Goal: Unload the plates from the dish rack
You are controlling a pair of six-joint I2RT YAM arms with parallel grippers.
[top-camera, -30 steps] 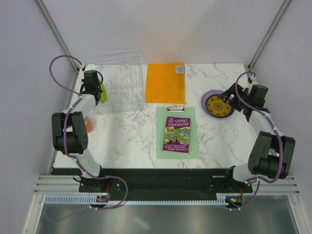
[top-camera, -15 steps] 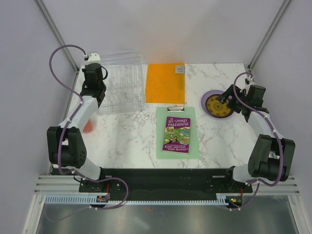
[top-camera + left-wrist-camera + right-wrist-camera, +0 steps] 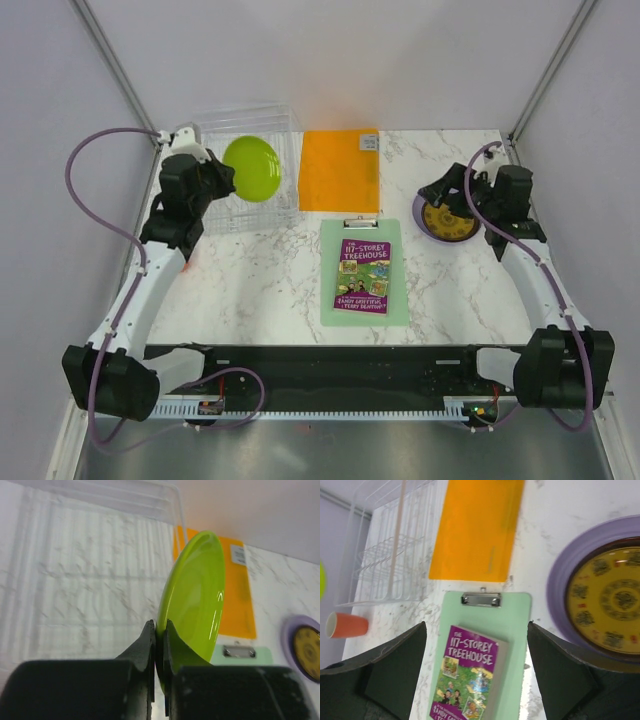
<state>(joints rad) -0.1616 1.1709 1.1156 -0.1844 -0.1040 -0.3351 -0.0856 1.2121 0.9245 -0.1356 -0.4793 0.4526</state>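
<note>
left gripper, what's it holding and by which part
The left gripper pinches the lime green plate by its rim. The right gripper is open, holding nothing.

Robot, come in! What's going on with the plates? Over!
Left gripper shut on lime green plate, held up over dish rack. Right gripper open, by yellow plate atop lilac plate. Book on clipboard lies between rack and stack.

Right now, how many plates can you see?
4: lime green plate in the jaws of the left gripper over the dish rack; yellow plate atop dark red plate, only its rim showing, atop lilac plate, at the table's right.
</note>
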